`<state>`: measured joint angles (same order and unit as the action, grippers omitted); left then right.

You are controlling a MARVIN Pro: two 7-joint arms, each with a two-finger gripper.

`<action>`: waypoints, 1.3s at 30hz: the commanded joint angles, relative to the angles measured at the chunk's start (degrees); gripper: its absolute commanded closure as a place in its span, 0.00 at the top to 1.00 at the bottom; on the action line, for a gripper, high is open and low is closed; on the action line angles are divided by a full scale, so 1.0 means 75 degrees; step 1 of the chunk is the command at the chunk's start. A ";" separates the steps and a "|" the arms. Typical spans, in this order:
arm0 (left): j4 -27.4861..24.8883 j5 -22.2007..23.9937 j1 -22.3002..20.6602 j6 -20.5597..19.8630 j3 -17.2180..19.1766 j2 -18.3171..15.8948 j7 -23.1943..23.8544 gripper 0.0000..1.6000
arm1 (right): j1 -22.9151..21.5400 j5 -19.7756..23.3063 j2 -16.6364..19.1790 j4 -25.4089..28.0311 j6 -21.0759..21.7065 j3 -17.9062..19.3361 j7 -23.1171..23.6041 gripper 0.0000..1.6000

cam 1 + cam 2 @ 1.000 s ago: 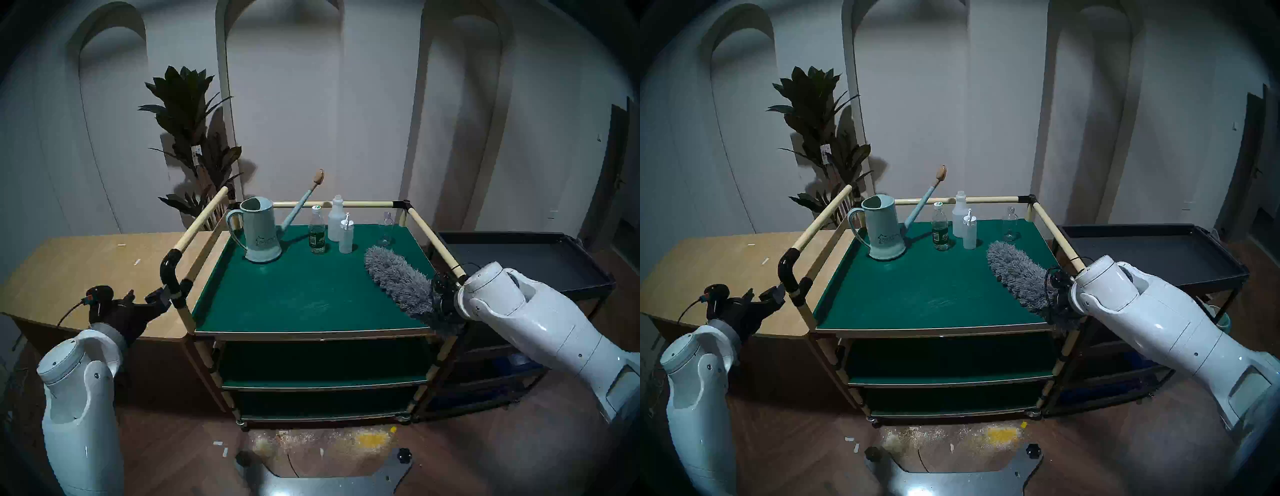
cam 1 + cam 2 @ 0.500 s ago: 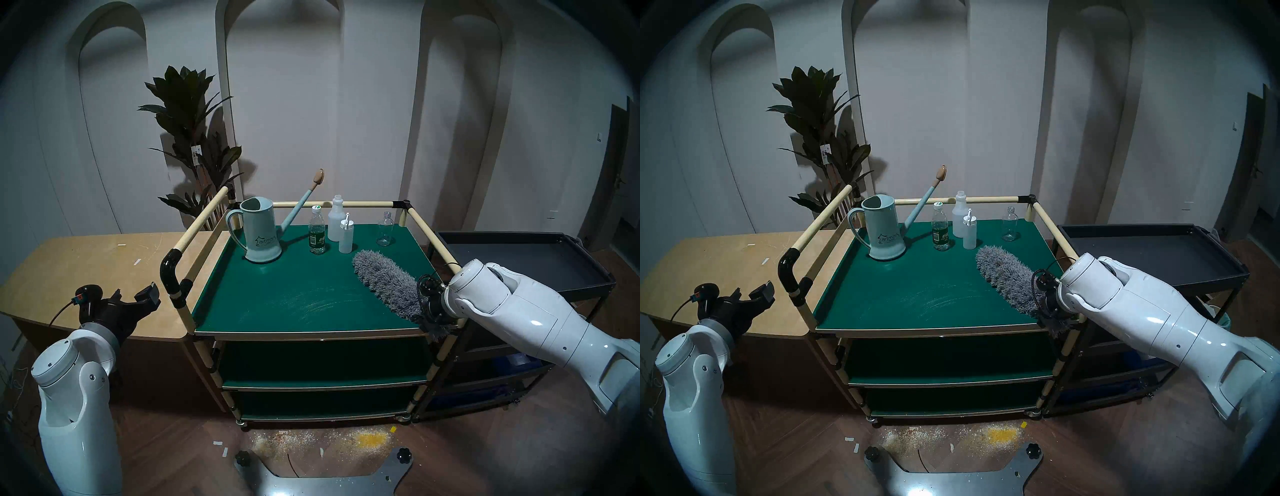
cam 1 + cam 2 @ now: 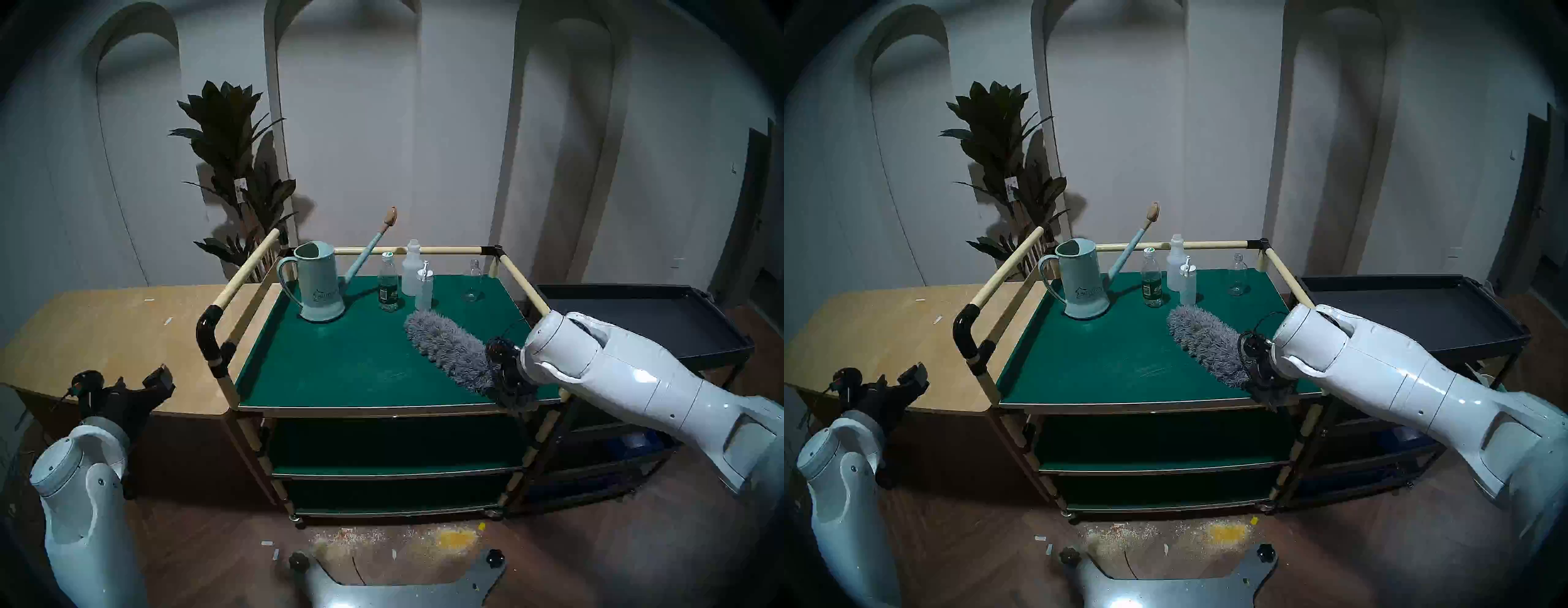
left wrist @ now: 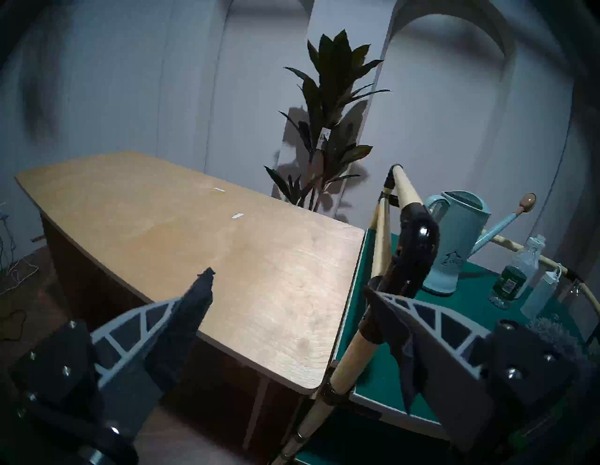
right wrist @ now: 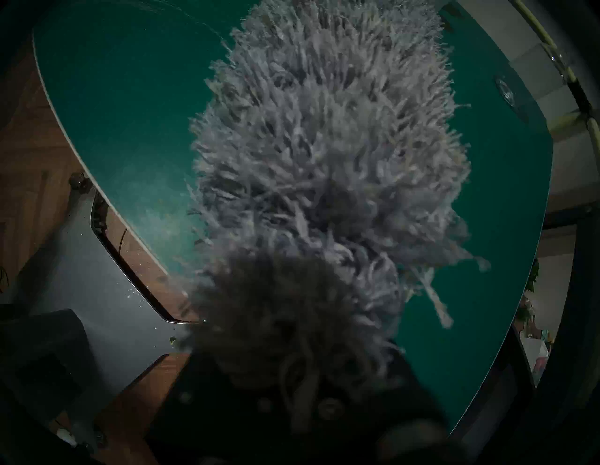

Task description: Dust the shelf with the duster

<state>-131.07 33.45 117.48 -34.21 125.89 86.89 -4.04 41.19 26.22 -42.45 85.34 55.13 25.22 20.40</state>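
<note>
Duster, long fluffy grey microfibre (image 3: 449, 352), lies on the dark green top board of the three-tier shelf (image 3: 339, 361), right claw (image 3: 511, 384) clamped shut on it.
Sweeping further could topple the frosted white pump bottle (image 3: 424, 288) just beside its tip; left claw (image 4: 289, 292) gapes empty.

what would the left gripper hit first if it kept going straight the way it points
Probably nothing on the counter: the left gripper points level over it, toward the plant and wall. Depth unclear.

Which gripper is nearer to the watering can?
Right. The right gripper holds the duster on the top shelf, right of the watering can; the left gripper is off the shelf.
</note>
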 commanded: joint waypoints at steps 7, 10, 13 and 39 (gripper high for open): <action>-0.0146 0.0134 0.0339 0.0275 0.0518 0.0482 -0.0186 1.00 | -0.0648 -0.0287 -0.1137 -0.0228 -0.0017 -0.0932 0.0543 0.00; -0.0157 0.0182 0.0440 0.0344 0.0651 0.0624 -0.0245 1.00 | -0.0745 -0.0390 -0.1415 -0.0367 -0.0017 -0.1112 0.0664 0.00; -0.0168 0.0220 0.0553 0.0400 0.0754 0.0775 -0.0301 1.00 | -0.0798 -0.0436 -0.1553 -0.0294 -0.0017 -0.1289 0.0753 0.00; -0.0566 0.0554 0.1769 0.1055 0.1518 0.2319 -0.0439 1.00 | -0.0906 -0.0752 -0.2254 0.0344 -0.0017 -0.2677 0.1292 0.00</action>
<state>-133.71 37.51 128.23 -27.96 135.87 101.33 -7.47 30.72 19.45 -54.56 85.82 55.20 9.64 27.11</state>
